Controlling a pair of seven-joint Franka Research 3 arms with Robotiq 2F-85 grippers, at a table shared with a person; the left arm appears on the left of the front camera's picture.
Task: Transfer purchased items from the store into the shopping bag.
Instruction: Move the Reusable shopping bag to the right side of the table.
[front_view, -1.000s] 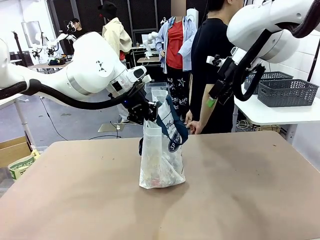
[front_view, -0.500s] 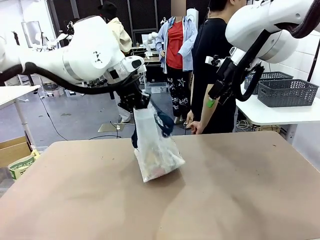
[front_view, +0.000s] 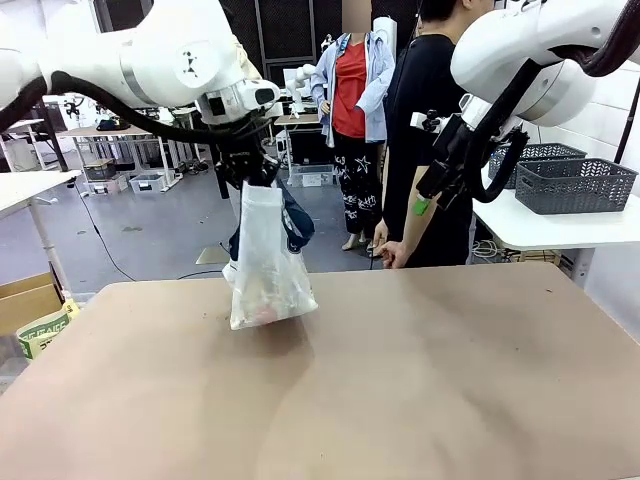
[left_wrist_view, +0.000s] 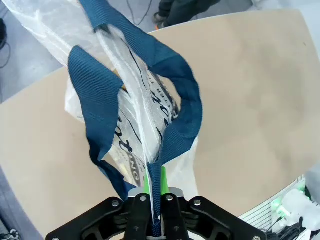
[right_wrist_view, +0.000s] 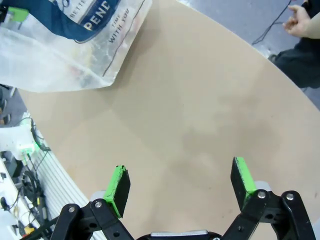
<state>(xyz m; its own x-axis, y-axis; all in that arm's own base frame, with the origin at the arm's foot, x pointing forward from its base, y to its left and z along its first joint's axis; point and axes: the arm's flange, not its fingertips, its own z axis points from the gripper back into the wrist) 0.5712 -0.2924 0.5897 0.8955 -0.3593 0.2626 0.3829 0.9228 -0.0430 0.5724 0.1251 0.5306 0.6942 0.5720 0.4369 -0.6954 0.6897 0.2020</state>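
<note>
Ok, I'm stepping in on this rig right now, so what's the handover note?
Left gripper: shut on the shopping bag, pinching a navy handle; bag hangs off the table, on the left side.
Right gripper: open, empty, raised above the table.
Purchased items: bundled in the bag's bottom.
Grey baskets: on a side table at the right.
Done: packing looks finished.
Left: probably setting down or handing over the bag.
</note>
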